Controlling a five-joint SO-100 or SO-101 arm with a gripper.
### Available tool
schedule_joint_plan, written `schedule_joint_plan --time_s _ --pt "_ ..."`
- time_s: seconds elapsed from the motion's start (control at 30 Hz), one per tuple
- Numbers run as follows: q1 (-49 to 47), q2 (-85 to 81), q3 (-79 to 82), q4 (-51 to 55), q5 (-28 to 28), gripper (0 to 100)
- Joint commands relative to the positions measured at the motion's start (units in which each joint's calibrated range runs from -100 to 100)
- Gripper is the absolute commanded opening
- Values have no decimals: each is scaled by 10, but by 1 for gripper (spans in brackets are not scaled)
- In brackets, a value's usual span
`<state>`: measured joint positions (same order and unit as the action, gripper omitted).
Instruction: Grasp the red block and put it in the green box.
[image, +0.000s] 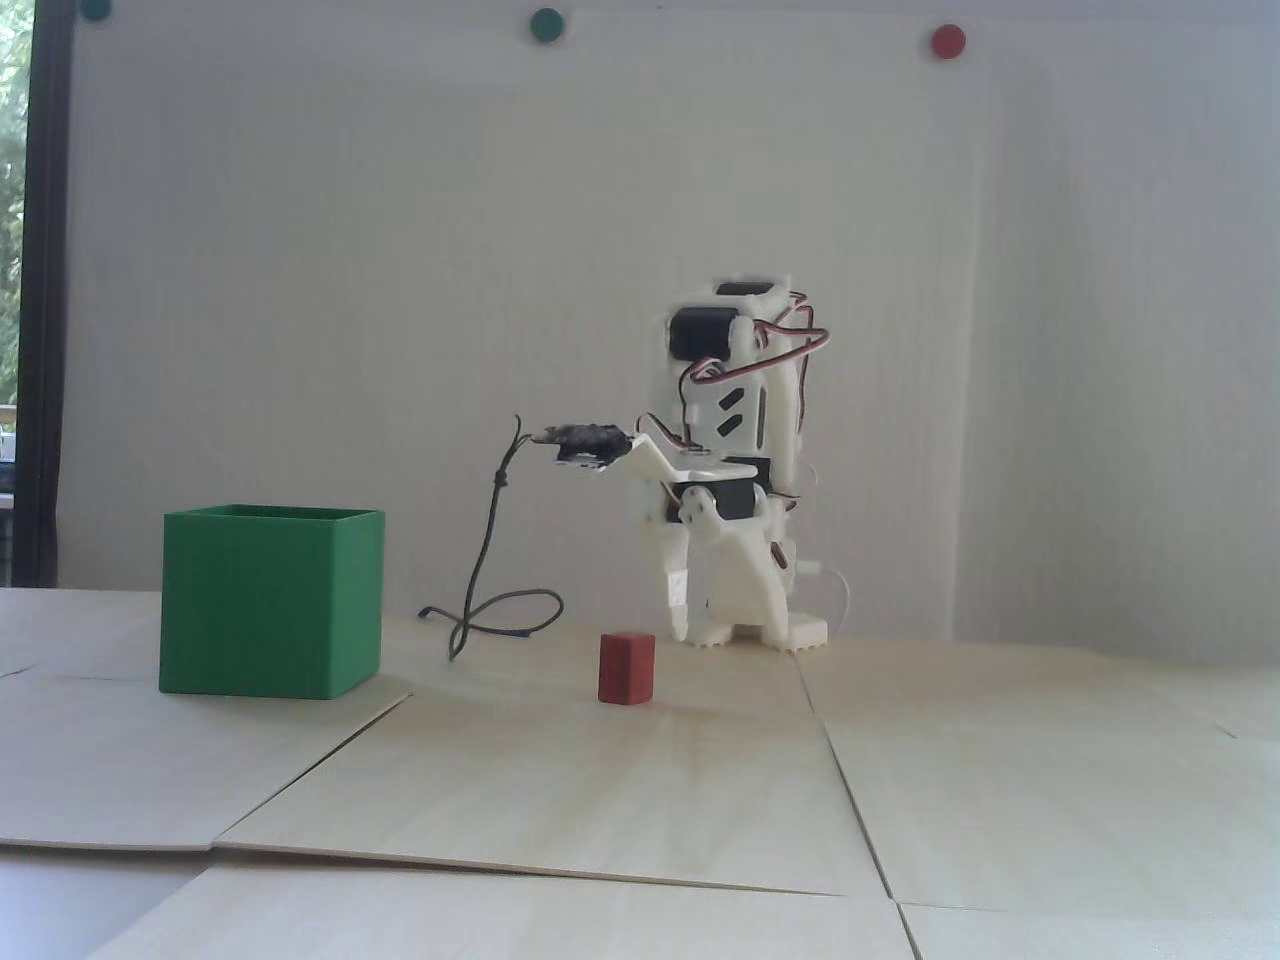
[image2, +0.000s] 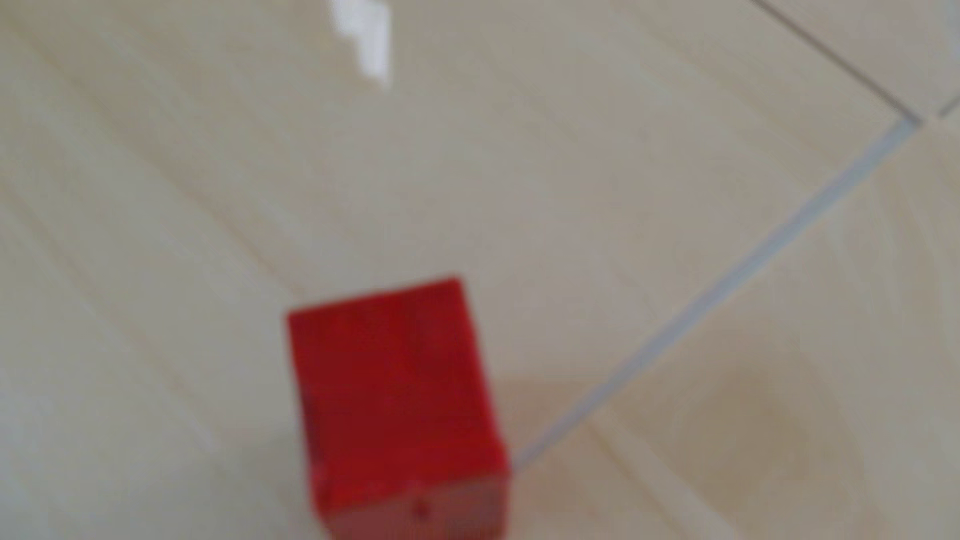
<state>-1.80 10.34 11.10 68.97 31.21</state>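
Nearest in the fixed view, pale wooden panels (image: 560, 790) cover the table, their seams running away toward the wall. Farther in, the red block (image: 626, 668) stands upright on the wood near the middle, free of any grip. At about nine o'clock from it, well apart, sits the green box (image: 270, 602), open at the top and several times taller than the block. Behind the block, at roughly one o'clock and near it, the white arm (image: 735, 470) is folded low, its gripper (image: 684, 625) pointing down toward the table; the block is not between the fingers, and I cannot tell how wide the jaws stand. A dark cable (image: 492, 560) hangs from the small camera board at ten o'clock of the gripper and loops on the table. On the wall beyond, a green dot (image: 546, 23) and a red dot (image: 947, 40) sit high up. The wrist view is blurred: the red block (image2: 397, 405) fills the lower centre, with a white fingertip (image2: 366, 36) at twelve o'clock and a panel seam (image2: 727, 291) at two o'clock.
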Motion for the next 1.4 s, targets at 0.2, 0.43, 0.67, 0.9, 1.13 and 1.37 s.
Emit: schedule_joint_plan --time_s 0.2,0.43,0.67,0.9,1.13,1.37 --pt "10 -6 -13 -31 -17 38" --pt "-30 -6 -44 -38 -38 38" --pt "-36 80 -146 -28 -43 38" --pt "-11 168 -306 73 -44 38" --pt "3 180 -366 119 -41 38" --pt "17 174 -360 121 -43 38"
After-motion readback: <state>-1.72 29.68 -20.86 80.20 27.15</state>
